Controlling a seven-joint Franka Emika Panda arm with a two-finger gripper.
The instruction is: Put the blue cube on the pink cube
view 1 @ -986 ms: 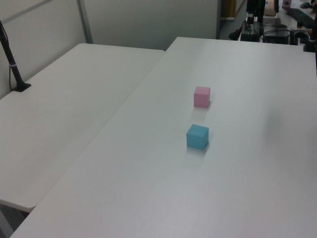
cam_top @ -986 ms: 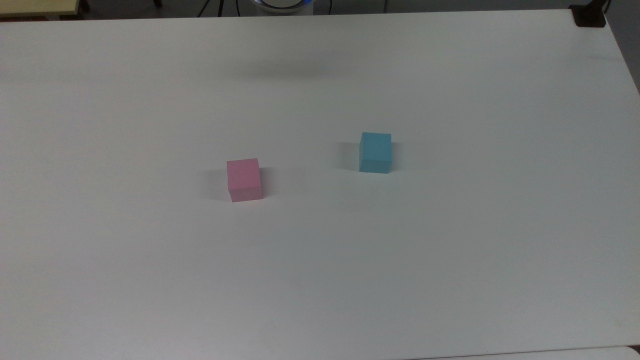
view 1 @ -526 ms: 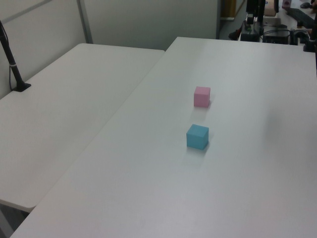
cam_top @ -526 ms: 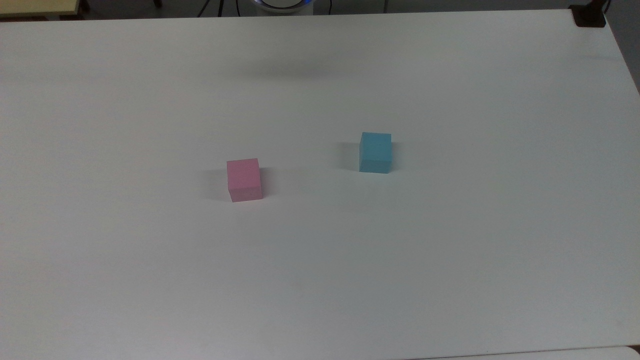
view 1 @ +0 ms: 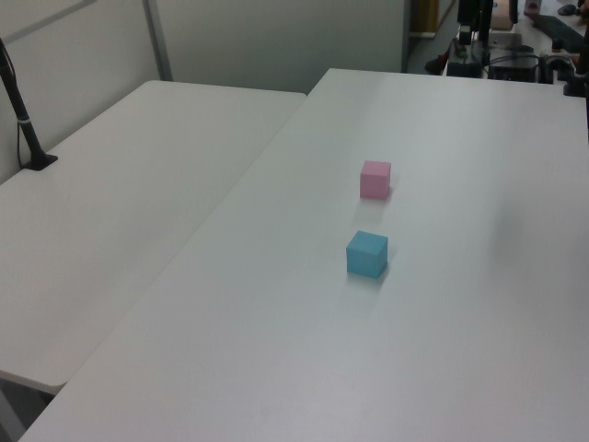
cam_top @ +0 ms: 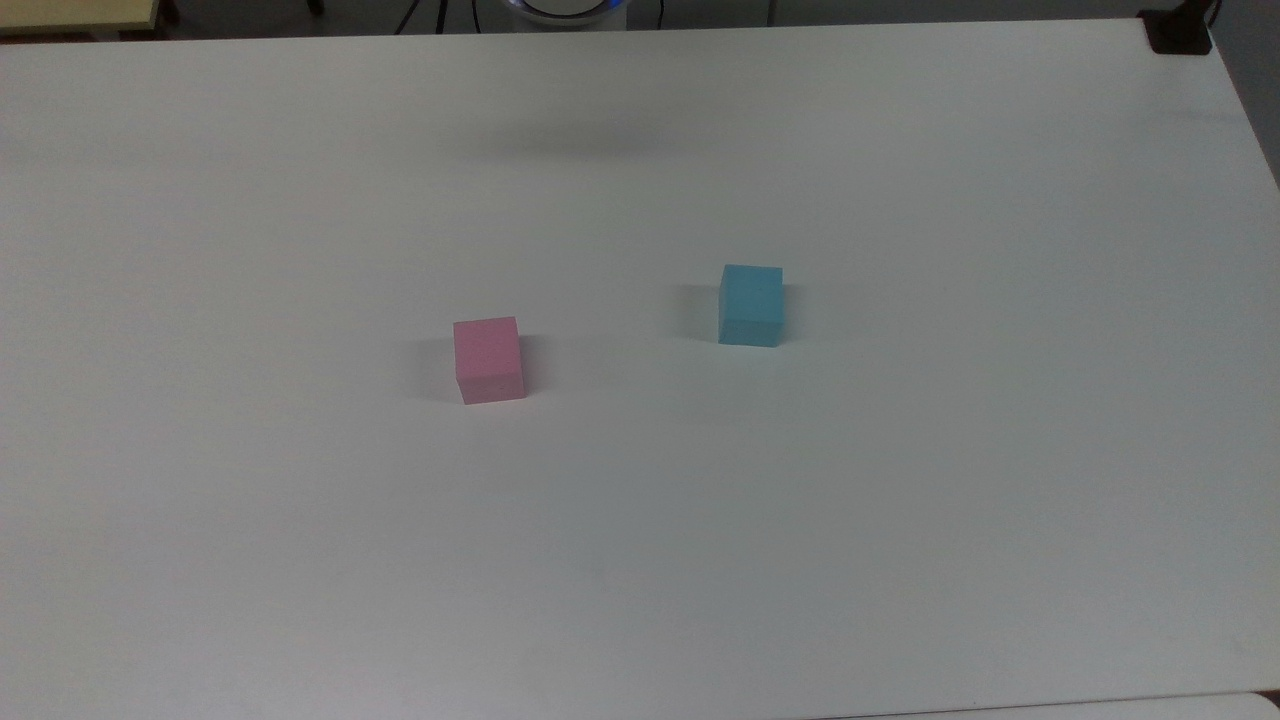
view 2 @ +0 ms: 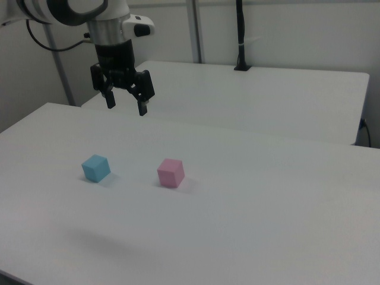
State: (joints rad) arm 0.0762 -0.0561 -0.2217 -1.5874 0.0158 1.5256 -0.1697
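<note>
In the top view, the small pale pink matte cube [cam_top: 489, 359] rested flat on the white matte table [cam_top: 900, 520], nearest the camera. The small light blue matte cube [cam_top: 751, 305] rested at about 2 o'clock from it, well apart, with bare table between them. In the left view the order reversed: the blue cube [view 1: 367, 254] stood nearer and the pink cube [view 1: 375, 180] lay at 12 o'clock from it.

Compared with the pictures taken a second and half a second earlier, neither cube had shifted or turned. There was also no change in the faint shadow on the far part of the table [cam_top: 580, 140] in the top view. This is judged to indicate no motion of the arm overhead.

In the right view, the black two-finger gripper [view 2: 125, 105] hung high above the table, at about 1 o'clock from the blue cube [view 2: 95, 167] and nearer the camera. Its fingers were spread apart and held nothing.

Judgement: the task stood at its start. The blue cube had not yet been grasped. The next move would call for a descent over the blue cube, with the fingers aligned to two opposite faces.
</note>
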